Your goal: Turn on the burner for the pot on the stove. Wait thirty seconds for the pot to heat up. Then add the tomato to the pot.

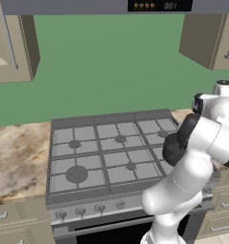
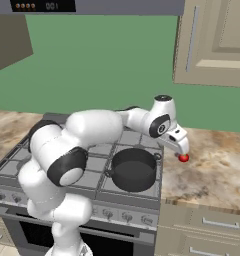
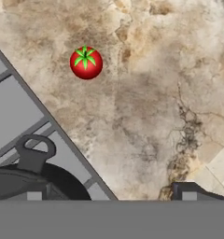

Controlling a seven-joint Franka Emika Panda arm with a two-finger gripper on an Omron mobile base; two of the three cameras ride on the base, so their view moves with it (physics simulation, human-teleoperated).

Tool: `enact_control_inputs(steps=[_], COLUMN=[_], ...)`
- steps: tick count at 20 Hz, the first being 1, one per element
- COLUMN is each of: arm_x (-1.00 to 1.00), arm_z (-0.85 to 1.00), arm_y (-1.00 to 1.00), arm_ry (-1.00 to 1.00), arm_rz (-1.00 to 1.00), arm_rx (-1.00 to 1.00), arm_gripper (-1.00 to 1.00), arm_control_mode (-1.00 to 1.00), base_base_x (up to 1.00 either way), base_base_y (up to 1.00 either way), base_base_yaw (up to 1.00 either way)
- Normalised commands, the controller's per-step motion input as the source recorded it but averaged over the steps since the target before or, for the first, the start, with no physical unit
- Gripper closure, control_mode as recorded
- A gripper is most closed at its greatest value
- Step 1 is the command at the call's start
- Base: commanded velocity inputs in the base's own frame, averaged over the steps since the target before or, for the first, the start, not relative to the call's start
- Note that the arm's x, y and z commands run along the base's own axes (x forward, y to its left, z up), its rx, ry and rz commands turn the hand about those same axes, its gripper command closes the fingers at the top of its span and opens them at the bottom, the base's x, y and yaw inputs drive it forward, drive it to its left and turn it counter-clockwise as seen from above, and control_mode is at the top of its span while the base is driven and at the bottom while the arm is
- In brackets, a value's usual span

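Resting on veined marble counter [image 3: 146, 93]: glossy round tomato [image 3: 86, 63].

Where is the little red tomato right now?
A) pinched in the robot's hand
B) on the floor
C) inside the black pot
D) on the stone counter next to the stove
D: the tomato sits on the marbled counter just past the edge of the stove, apart from the pot, and the open end effector hangs above it without holding anything.
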Motion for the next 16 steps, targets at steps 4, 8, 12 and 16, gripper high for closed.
enact_control_inputs(steps=[4,8,12,16], arm_x=[0.24,0.26,0.28,0.27], arm_z=[-0.35,-0.25,-0.23,-0.20], arm_y=[-0.18,-0.20,-0.14,-0.09], arm_ry=[0.00,0.00,0.00,0.00], arm_rz=[0.00,0.00,0.00,0.00], arm_rx=[0.03,0.01,0.00,0.00], arm_gripper=[-1.00,-1.00,-1.00,-1.00], arm_control_mode=[-1.00,-1.00,-1.00,-1.00], base_base_x=[0.00,0.00,0.00,0.00], base_base_y=[0.00,0.00,0.00,0.00], base_base_yaw=[0.00,0.00,0.00,0.00])
